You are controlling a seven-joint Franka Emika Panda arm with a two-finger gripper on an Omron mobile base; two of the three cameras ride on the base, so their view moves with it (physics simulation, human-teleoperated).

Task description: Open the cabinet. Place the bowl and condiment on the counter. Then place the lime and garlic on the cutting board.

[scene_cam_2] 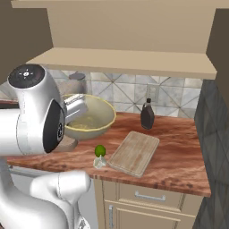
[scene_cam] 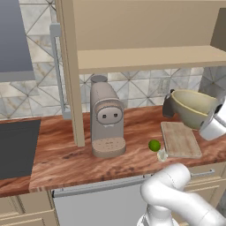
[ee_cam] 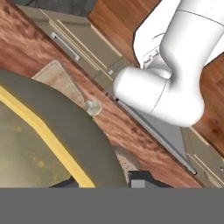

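A white robot arm holds an olive-beige bowl [scene_cam: 193, 107] in the air above the counter [scene_cam: 66, 154], tilted only a little. The gripper [scene_cam_2: 77, 107] is closed on the bowl's rim, seen best from the right base view, where the arm's big joint hides part of the bowl. The left base view alone shows the open cabinet [scene_cam: 145, 39] door edge-on with its grey bar handle [scene_cam: 57, 70], a beige coffee machine [scene_cam: 106, 121] under it, and a dark cooktop [scene_cam: 17, 145] at far left. The right base view shows more plainly the dark condiment bottle [scene_cam_2: 147, 115] standing upright on the counter by the tiled wall, behind the cutting board [scene_cam_2: 134, 153]. The hand view looks past the bowl's curved side down at the reddish wood counter, a board corner and the garlic [ee_cam: 92, 107]. The lime [scene_cam_2: 100, 150] and the pale garlic sit together on the counter just beside the board's edge, not on it. Beige drawers [scene_cam_2: 143, 197] run below the counter.
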